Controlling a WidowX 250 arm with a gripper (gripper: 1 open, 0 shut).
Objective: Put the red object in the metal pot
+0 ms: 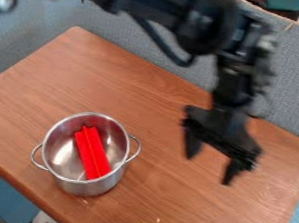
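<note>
- The red bar (92, 149) lies inside the pot (84, 155), slanting across its shiny floor, its near end toward the front wall.
- The pot stands near the front left of the wooden table (61, 79), with one loop handle at its left rim and one at its right.
- The gripper (213, 157) hangs over bare table to the right of the pot, well apart from it, pointing down.
- Its two dark fingers (193, 145) are spread with nothing between them.
- The black arm reaches in from the upper left, blurred.
</note>
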